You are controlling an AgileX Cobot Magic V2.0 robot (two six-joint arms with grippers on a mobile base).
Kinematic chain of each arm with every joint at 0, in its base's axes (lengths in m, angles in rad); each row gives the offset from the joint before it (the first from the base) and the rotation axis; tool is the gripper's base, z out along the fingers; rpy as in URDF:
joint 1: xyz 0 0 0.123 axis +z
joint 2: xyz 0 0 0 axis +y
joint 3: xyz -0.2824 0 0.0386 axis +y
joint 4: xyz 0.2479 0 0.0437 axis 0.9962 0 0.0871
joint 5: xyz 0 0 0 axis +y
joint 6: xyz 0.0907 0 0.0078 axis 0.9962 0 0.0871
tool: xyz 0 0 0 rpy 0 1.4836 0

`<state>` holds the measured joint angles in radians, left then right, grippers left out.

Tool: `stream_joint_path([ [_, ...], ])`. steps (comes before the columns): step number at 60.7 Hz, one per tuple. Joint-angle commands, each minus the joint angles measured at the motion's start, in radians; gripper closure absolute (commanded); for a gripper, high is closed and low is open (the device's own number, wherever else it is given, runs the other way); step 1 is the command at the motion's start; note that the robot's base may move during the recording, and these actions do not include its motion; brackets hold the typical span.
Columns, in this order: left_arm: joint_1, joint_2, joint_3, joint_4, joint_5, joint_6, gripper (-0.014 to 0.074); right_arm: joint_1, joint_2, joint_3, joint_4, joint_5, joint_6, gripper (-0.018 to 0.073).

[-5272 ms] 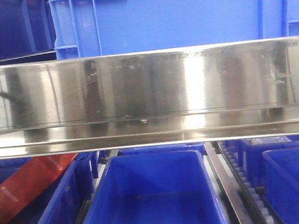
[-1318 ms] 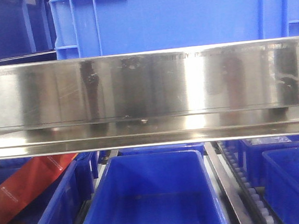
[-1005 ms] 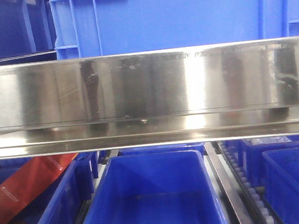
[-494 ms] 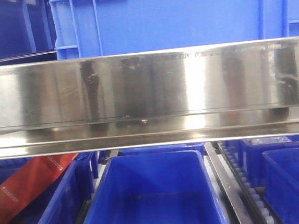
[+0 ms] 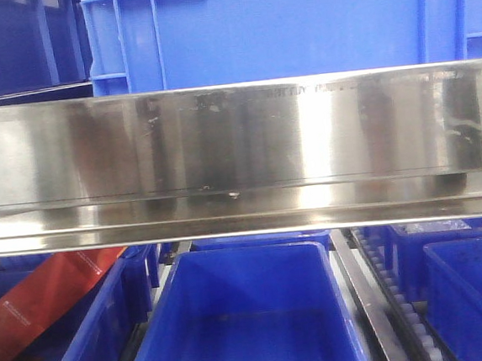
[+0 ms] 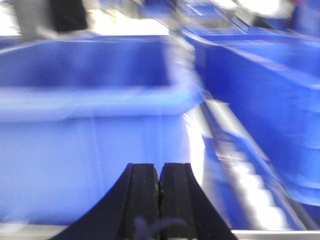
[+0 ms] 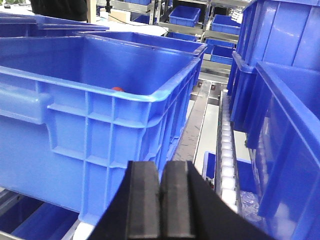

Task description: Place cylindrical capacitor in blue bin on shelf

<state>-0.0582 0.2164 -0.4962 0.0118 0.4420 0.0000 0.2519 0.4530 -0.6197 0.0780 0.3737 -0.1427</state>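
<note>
Capacitor apparently at left pincer's tips, right pincer closed, empty

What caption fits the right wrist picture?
Shut right gripper facing a big blue bin beside a roller track.

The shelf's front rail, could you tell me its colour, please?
Shiny silver steel, clearest in the front-facing view.

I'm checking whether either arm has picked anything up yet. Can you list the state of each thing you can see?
left gripper: shut, a small bluish thing apparently held between the pads; view blurred
right gripper: shut, nothing held
large blue crate: open-topped, a small red thing just showing inside
middle blue bin: open-topped, looks empty
shelf: rail level, crates above and bins below
cylindrical capacitor: apparently the blurred bluish thing at the left gripper's pads
</note>
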Motion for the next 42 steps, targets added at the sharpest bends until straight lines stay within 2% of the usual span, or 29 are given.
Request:
stream_joint_path([
  [1,0.015,-0.069,0.132,-0.012,-0.145,0.000,0.0707,-0.007,-0.005,0.005,-0.005,-0.022,-0.002,0.0720],
  [7,0.015,-0.125,0.268,-0.012,-0.254,0.000,0.0707,-0.007,-0.005,0.005,-0.005,-0.022,-0.002,0.0720],
  [14,0.015,-0.173,0.398,-0.012,-0.316,0.000,0.0707,-0.007,-0.005,0.005,-0.005,-0.022,-0.002,0.0720],
  [25,-0.015,-0.216,0.496,-0.018,-0.442,0.000,0.0707,-0.007,-0.005,0.005,-0.005,-0.022,-0.002,0.0720],
  [27,-0.026,-0.216,0.496,-0.018,-0.386,0.000,0.0707,-0.007,-0.005,0.005,-0.005,-0.022,-0.002,0.0720],
  [42,-0.074,-0.216,0.496,-0.018,-0.356,0.000,0.0707,-0.007,-0.007,0.005,-0.005,-0.027,-0.002,0.0720],
])
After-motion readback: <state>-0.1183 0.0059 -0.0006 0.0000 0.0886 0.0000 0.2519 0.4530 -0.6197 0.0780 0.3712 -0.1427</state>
